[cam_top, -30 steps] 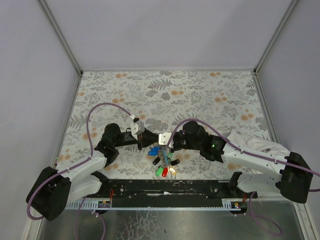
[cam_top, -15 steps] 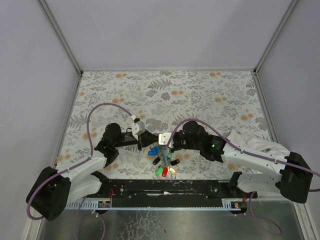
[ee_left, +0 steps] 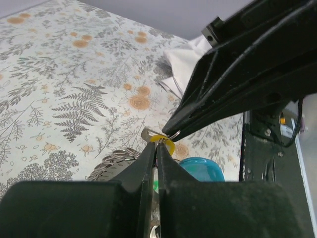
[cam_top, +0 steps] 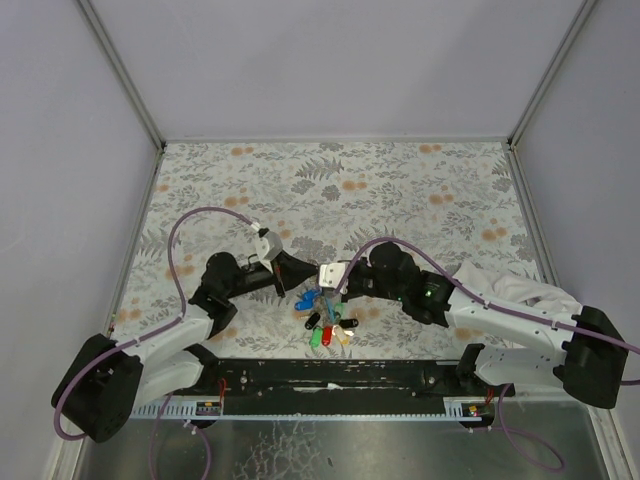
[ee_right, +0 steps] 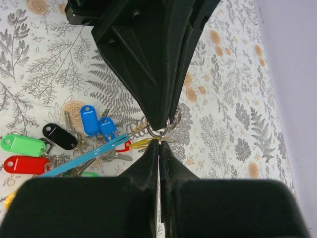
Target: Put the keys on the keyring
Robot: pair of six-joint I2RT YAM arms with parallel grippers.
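We note left gripper and right gripper tip to tip — both clenched, meeting at yellow plastic-headed metal key and thin metal keyring; which grips which, we cannot tell. Other colour-headed keys hang bunched from the keyring above floral table — just beside.

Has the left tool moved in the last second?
Yes. The left tool swung: its wrist end went slightly left and away from the front rail; its tips hardly moved.
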